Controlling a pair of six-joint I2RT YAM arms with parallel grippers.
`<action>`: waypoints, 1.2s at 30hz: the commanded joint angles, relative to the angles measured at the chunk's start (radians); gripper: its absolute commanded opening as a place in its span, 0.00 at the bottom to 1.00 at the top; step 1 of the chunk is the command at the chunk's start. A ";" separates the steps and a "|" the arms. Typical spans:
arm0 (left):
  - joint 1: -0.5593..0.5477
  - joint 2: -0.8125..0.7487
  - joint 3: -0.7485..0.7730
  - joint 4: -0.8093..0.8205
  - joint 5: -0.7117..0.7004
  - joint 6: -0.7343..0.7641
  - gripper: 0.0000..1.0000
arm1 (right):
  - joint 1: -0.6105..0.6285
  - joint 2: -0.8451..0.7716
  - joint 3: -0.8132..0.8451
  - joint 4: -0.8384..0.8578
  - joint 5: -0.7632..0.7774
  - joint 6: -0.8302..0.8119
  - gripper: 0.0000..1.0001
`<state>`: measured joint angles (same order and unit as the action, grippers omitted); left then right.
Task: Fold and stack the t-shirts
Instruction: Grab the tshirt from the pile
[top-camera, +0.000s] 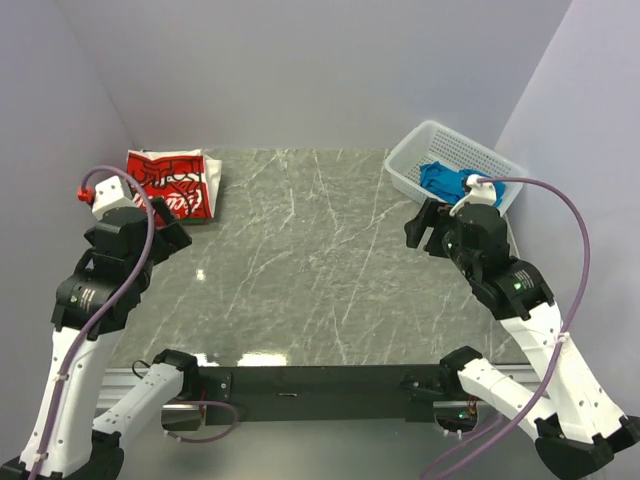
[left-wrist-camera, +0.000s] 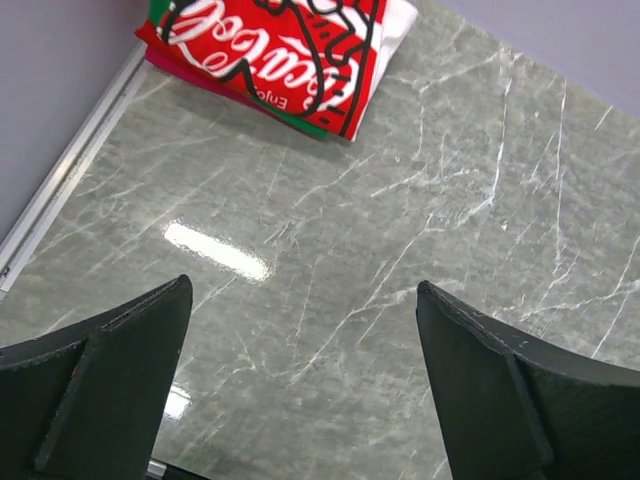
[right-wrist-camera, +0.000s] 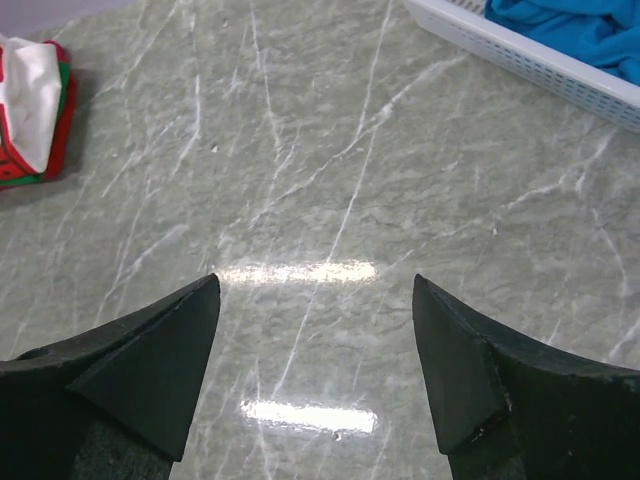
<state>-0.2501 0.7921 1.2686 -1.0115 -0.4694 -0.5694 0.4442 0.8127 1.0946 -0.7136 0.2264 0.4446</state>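
Note:
A folded red-and-white t-shirt (top-camera: 172, 183) with white script lettering lies at the table's far left corner; it also shows in the left wrist view (left-wrist-camera: 280, 55) and at the edge of the right wrist view (right-wrist-camera: 30, 115). A bright-blue t-shirt (top-camera: 445, 180) sits bunched in the white basket (top-camera: 415, 170) at the far right, its cloth (right-wrist-camera: 575, 25) visible over the basket wall (right-wrist-camera: 520, 60). My left gripper (left-wrist-camera: 305, 295) hovers open over bare marble, just short of the folded shirt. My right gripper (right-wrist-camera: 315, 290) is open too, empty, beside the basket.
The grey marble table top (top-camera: 320, 260) spans the middle between both arms. Pale walls close in on the left, back and right. A black rail (top-camera: 300, 380) runs along the near edge between the arm bases.

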 joint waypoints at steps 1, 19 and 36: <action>-0.002 -0.008 0.075 -0.036 -0.041 0.005 0.99 | -0.006 -0.001 0.073 0.006 0.051 -0.009 0.84; -0.002 -0.007 0.002 0.129 0.078 -0.129 0.99 | -0.369 0.264 0.303 0.003 0.018 -0.118 0.95; -0.002 -0.083 -0.052 -0.004 -0.058 -0.240 0.99 | -0.564 0.963 0.652 0.080 -0.071 -0.133 0.88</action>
<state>-0.2501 0.7181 1.2209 -0.9611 -0.4702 -0.7292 -0.1184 1.7107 1.6558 -0.6670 0.1658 0.3199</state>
